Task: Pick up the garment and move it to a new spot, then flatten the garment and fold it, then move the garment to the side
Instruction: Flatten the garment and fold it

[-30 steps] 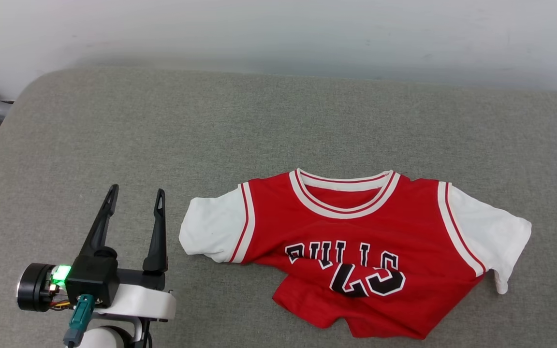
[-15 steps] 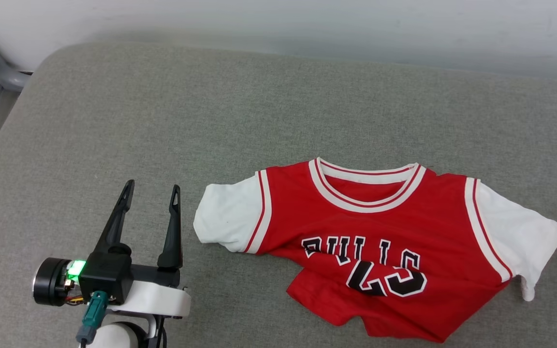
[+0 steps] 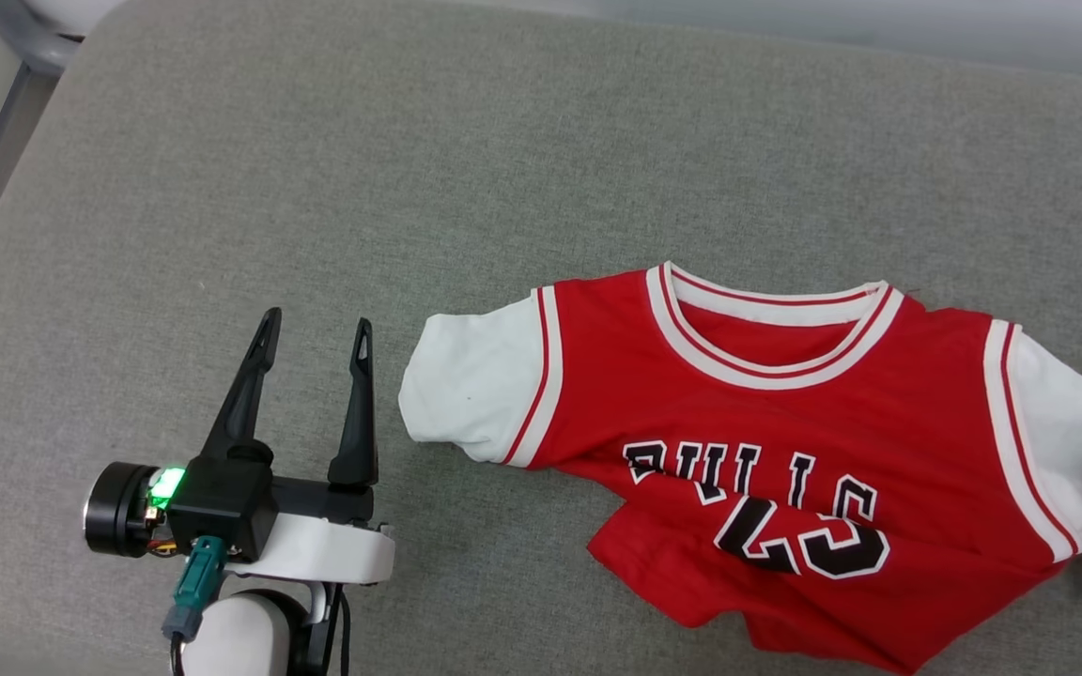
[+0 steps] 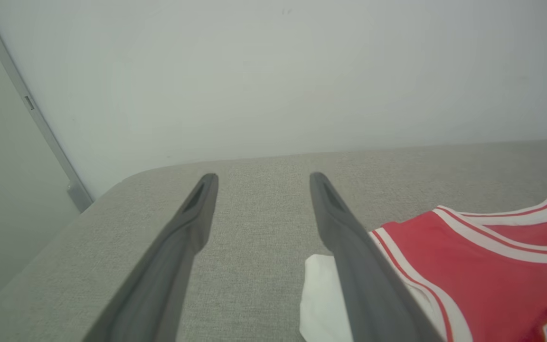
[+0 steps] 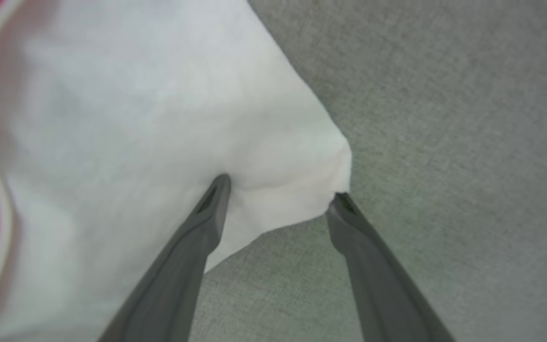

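Garment (image 3: 766, 441) on cushion (image 3: 316, 188) — left jaws wide, right jaws wide at its sleeve (image 5: 159, 118).

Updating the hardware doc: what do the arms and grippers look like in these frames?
Left gripper: two long, dark, tapering fingers with a slot near each tip, on a black block. Beside the block are a black cylinder and a green light; below it, a teal connector with a grey cable, mounted on a white wrist shell. Right gripper: the same dark, slotted fingers.
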### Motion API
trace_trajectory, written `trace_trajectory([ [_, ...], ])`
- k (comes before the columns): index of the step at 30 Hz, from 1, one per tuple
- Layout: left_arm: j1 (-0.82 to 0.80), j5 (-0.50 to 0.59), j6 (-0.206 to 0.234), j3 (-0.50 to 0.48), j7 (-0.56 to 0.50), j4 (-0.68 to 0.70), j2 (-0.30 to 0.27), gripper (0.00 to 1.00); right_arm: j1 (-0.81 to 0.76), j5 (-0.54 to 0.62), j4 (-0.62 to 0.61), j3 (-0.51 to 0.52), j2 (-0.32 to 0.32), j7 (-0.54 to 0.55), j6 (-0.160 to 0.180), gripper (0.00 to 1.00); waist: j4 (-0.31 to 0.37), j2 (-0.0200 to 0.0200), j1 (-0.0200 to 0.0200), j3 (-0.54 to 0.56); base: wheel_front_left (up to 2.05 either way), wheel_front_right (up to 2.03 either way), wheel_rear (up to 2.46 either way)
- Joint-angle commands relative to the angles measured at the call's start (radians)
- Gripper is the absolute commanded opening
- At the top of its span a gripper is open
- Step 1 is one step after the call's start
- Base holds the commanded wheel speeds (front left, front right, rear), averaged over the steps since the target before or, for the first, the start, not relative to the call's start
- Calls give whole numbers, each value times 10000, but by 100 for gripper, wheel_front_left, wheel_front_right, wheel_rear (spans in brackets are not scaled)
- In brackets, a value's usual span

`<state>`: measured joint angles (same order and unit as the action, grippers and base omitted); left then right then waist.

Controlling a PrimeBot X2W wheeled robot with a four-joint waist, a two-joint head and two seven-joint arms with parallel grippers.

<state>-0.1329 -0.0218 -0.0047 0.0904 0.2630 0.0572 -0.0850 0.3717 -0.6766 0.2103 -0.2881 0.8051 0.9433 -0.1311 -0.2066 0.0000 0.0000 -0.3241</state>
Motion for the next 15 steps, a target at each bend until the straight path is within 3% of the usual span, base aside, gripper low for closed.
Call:
trace_trajectory([
  [1,-155,-22,35,23,24,17,35,100,-47,-77,208,-369,-143,18,7,100,-88,0,0,-200,0,0,0],
  [8,-324,0,44,62,24,-44,115,100,-393,-564,974,-1730,-140,-100,-8,100,-103,0,0,-386,0,0,0],
  [9,-333,3,42,51,24,-61,121,100,-376,-618,1027,-1809,-107,-213,-8,35,-84,0,0,-387,0,0,0],
  [10,-342,10,40,34,24,-78,123,100,-318,-647,1078,-1871,-69,-326,-8,0,-62,0,0,-381,0,0,0],
  [15,-244,48,9,-62,24,-199,75,100,301,-740,1239,-1577,64,-1764,13,0,112,0,0,-137,0,0,0],
])
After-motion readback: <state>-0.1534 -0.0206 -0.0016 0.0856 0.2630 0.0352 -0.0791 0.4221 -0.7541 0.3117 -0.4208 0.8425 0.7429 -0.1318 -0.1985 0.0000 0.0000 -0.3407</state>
